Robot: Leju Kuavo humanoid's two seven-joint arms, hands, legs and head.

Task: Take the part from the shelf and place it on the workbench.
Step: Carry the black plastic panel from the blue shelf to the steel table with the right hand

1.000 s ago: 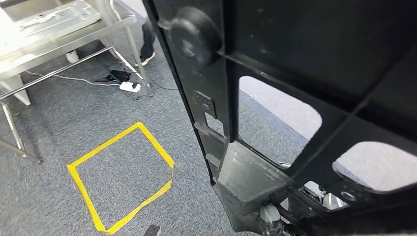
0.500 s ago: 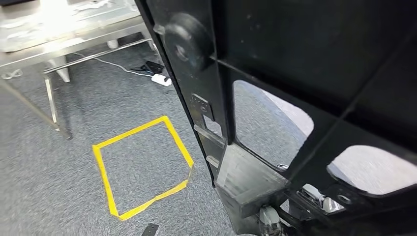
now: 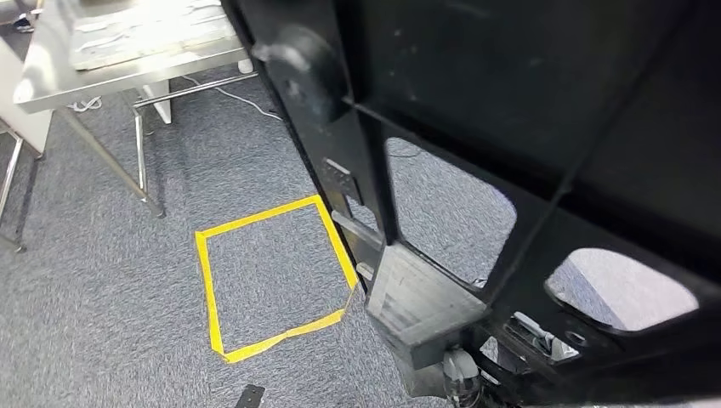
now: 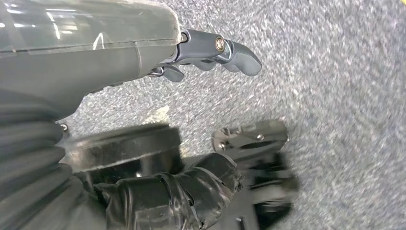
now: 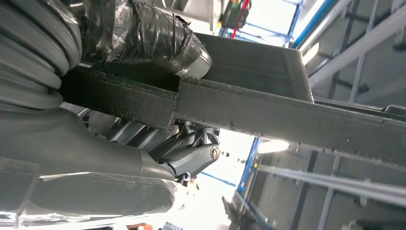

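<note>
The part point(image 3: 510, 102) is a large black plastic panel with ribs, cut-out windows and a round boss. It is held upright close in front of my head camera and covers the right of that view. In the right wrist view my right hand point(image 5: 95, 153) grips an edge bar of the part point(image 5: 268, 110), with the taped thumb on one side and the fingers point(image 5: 191, 153) on the other. My left hand point(image 4: 210, 50) hangs above the grey carpet, fingers apart and holding nothing. The steel workbench point(image 3: 127, 51) stands at the far left, with flat pale pieces on its top.
A yellow tape square point(image 3: 272, 280) marks the carpet ahead of me, short of the workbench legs point(image 3: 140, 161). A white cable point(image 3: 246, 98) lies under the bench. A small black piece point(image 3: 249, 395) at the bottom edge of the view is part of me.
The whole view has swung: the workbench and the yellow square now sit further right in the picture, so the camera moved. The part stays held in the same place.
</note>
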